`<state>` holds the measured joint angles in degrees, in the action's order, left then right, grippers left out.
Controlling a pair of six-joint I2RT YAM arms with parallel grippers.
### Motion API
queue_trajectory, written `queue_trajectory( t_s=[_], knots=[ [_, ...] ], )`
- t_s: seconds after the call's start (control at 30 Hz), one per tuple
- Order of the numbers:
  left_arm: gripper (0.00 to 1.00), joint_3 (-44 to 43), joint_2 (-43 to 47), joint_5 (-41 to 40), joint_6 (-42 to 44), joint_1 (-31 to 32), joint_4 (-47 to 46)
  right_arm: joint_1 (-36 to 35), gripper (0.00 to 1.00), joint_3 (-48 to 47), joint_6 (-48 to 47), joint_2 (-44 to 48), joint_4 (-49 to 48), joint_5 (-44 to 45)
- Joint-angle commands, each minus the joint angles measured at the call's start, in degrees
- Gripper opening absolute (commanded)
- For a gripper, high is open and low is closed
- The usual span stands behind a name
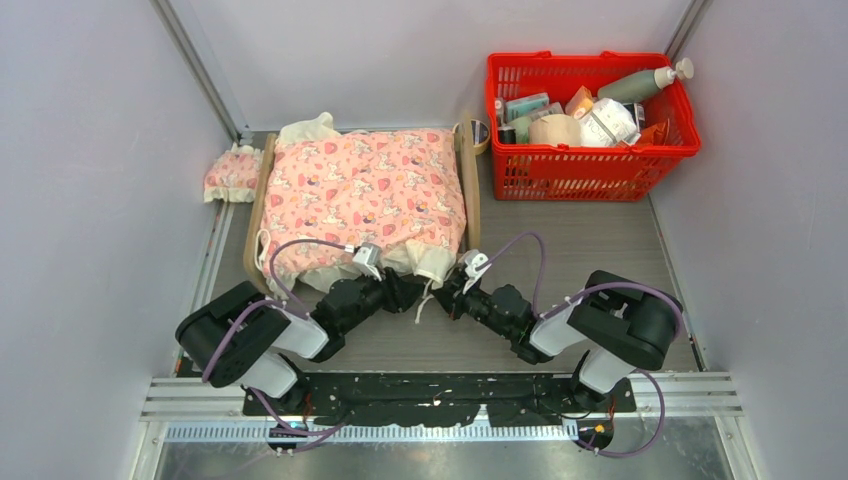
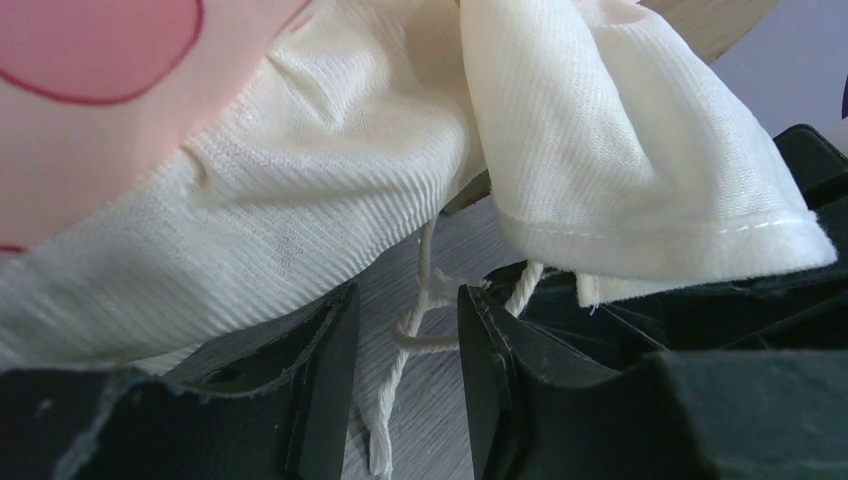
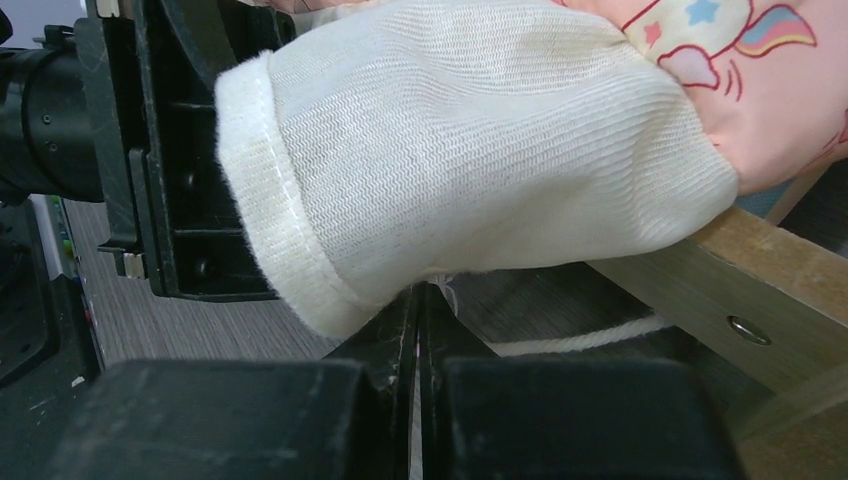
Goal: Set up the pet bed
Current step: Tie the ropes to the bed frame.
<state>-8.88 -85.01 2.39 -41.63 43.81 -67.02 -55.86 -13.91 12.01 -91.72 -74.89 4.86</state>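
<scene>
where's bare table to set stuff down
Bare table between the pet bed and right wall, near side of the red basket. Crowded: the bed's foot, where left hand and right hand meet, and the full basket.

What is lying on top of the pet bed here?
A pink patterned blanket covers the pet bed; only its wooden side rails show. Whatever lies beneath the blanket is hidden.

The left end effector [image 2: 405, 335] stands with its jaws apart; a white cord [image 2: 388, 395] dangles in the gap over the grey desk [image 2: 435, 430]; a cream frill [image 2: 620, 150] droops just above; the pink blanket [image 2: 90, 70] fills the upper left; a corner of the bed [image 2: 715, 20] shows at the top right.
</scene>
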Motion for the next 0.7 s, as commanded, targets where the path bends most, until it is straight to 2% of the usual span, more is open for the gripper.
queue_trajectory(
  t_s=[0.0, 0.13, 0.2, 0.3, 0.53, 0.67],
  knots=[
    [0.43, 0.36, 1.86, 6.89, 0.27, 0.94, -3.42, 0.49, 0.05, -2.13, 1.33, 2.24, 1.37, 2.31],
    [0.34, 0.40, 2.75, 7.73, 0.64, 1.01, -2.92, 0.72, 0.05, -2.93, 1.57, 3.60, 4.11, 2.69],
    [0.35, 0.18, 2.55, 8.23, 0.73, 1.01, -2.74, 0.74, 0.05, -3.26, 1.55, 4.13, 4.97, 2.69],
    [0.41, -0.35, 1.75, 8.60, 0.63, 1.01, -2.66, 0.75, 0.05, -3.67, 1.53, 4.85, 5.78, 2.42],
    [0.43, -2.47, -1.11, 6.93, 0.31, 0.99, -3.62, 0.75, 0.05, -3.62, 1.93, 5.88, 6.21, 1.47],
    [0.42, -0.11, -0.63, 6.47, 0.63, 1.01, -6.15, 0.74, 0.05, -3.54, 1.97, 5.65, 6.08, 1.43]
  ],
)
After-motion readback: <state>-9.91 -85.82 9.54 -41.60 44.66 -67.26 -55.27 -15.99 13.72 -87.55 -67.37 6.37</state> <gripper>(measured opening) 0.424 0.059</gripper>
